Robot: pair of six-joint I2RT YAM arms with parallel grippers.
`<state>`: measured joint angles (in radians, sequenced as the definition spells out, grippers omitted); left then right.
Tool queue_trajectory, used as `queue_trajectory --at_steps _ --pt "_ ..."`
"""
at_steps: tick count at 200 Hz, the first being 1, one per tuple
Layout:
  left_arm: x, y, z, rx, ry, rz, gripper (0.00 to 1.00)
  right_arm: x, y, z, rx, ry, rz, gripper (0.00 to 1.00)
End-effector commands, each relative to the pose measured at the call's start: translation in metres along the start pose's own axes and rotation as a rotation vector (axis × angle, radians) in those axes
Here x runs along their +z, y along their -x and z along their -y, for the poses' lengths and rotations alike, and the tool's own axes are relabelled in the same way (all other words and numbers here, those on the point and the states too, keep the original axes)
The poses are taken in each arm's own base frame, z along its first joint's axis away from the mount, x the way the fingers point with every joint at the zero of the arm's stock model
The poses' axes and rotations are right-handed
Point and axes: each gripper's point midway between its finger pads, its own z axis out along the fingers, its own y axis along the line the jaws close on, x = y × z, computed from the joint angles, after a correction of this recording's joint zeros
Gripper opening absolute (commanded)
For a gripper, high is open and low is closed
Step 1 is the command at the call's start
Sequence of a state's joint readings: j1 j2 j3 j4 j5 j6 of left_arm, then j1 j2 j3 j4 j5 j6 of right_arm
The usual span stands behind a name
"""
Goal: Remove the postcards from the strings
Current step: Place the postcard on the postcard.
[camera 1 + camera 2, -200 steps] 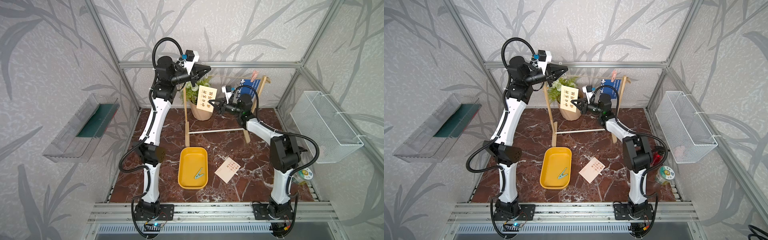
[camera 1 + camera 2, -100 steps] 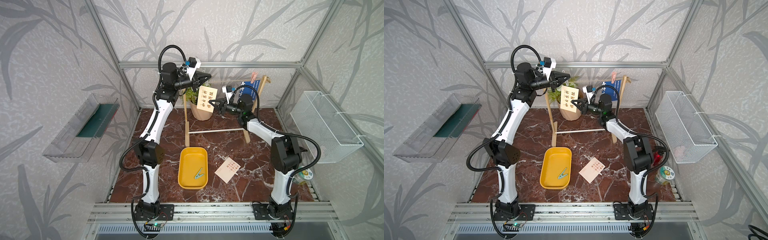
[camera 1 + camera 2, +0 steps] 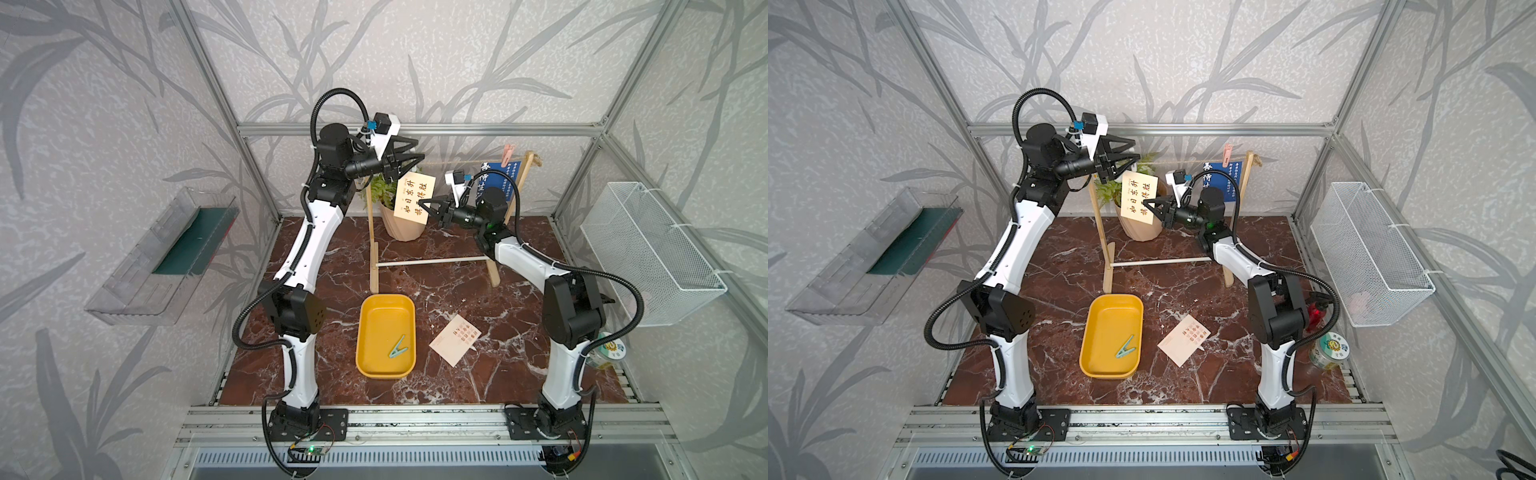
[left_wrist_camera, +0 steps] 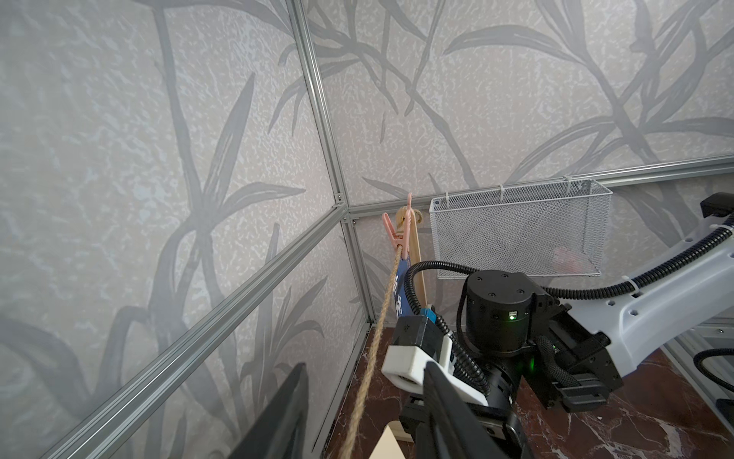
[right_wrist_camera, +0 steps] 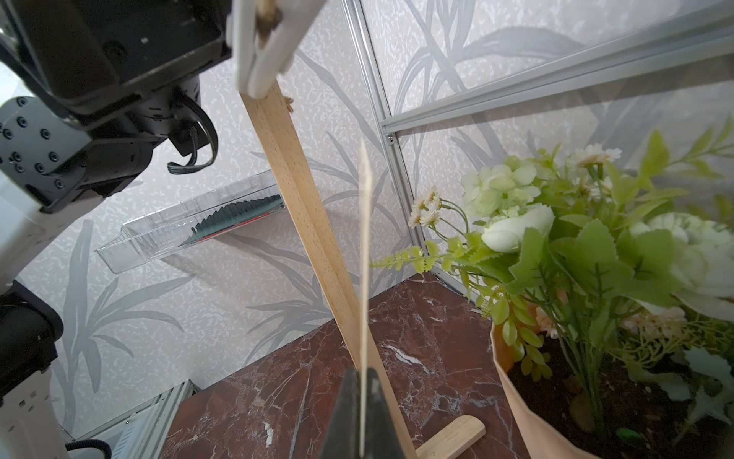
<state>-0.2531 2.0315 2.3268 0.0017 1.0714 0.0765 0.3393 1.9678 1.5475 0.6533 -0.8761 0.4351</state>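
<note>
The string (image 3: pixel 457 163) runs between the tops of the wooden rack's posts. In both top views my left gripper (image 3: pixel 415 151) (image 3: pixel 1135 151) is open at the string's left end. In its wrist view the string (image 4: pixel 381 314) passes between the spread fingers (image 4: pixel 286 413). A cream postcard with black calligraphy (image 3: pixel 413 199) (image 3: pixel 1139 198) hangs tilted just below. My right gripper (image 3: pixel 422 204) (image 5: pixel 362 381) is shut on its lower edge, and the card shows edge-on (image 5: pixel 363 238). A blue postcard (image 3: pixel 500 178) hangs from a pink peg (image 3: pixel 508 153). A third postcard (image 3: pixel 455 340) lies on the table.
A white peg (image 5: pixel 266 39) sits at the left post's top; I cannot tell if it clips the cream card. Nearby are a yellow tray (image 3: pixel 386 370) holding a teal peg (image 3: pixel 397 347), a potted plant (image 3: pixel 399 224), the rack's crossbar (image 3: pixel 432 262) and a wire basket (image 3: pixel 648 253).
My left arm has dipped slightly at the string's left end and its jaws have opened around the string. My right gripper has kept its grip on the cream postcard.
</note>
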Motion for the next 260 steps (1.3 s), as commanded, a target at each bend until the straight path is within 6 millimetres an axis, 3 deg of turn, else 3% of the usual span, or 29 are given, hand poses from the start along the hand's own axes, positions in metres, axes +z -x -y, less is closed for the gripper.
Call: queue_trajectory --at_steps 1,39,64,95,100,117,132,156,179,191,216,236,260 --pt "-0.012 0.042 0.015 0.103 0.019 0.044 0.49 -0.009 0.016 -0.017 -0.055 0.006 0.021 0.0" --pt "-0.024 0.048 0.028 0.12 0.046 0.05 0.49 -0.019 -0.013 -0.015 -0.037 -0.026 -0.022 0.0" --pt "-0.033 0.035 0.034 0.091 0.1 0.036 0.5 -0.027 -0.025 -0.022 -0.028 -0.035 -0.044 0.0" --pt "-0.047 -0.01 0.062 0.044 0.187 0.017 0.52 -0.043 -0.049 -0.036 0.032 -0.084 -0.087 0.0" --pt "-0.051 -0.017 0.068 0.039 0.204 0.01 0.52 -0.048 -0.044 -0.046 0.04 -0.083 -0.089 0.0" --pt "-0.065 -0.043 0.086 -0.014 0.274 -0.012 0.54 -0.063 -0.062 -0.062 0.117 -0.128 -0.146 0.0" --pt "-0.081 -0.058 0.099 -0.077 0.337 0.002 0.54 -0.083 -0.091 -0.069 0.218 -0.25 -0.262 0.0" --pt "-0.103 -0.081 0.113 -0.14 0.461 0.01 0.55 -0.13 -0.146 -0.085 0.455 -0.432 -0.445 0.0" --pt "-0.105 -0.113 0.126 -0.119 0.536 -0.087 0.57 -0.166 -0.199 -0.112 0.676 -0.461 -0.502 0.0" --pt "-0.101 -0.123 0.124 -0.118 0.55 -0.104 0.63 -0.181 -0.223 -0.119 0.747 -0.489 -0.518 0.0" --pt "-0.085 -0.135 0.099 -0.186 0.59 -0.079 0.64 -0.194 -0.257 -0.119 0.848 -0.512 -0.49 0.0" --pt "-0.068 -0.135 0.097 -0.183 0.528 -0.041 0.64 -0.198 -0.279 -0.119 0.887 -0.52 -0.539 0.0" --pt "-0.068 -0.138 0.094 -0.176 0.539 -0.033 0.64 -0.208 -0.311 -0.117 0.936 -0.542 -0.566 0.01"
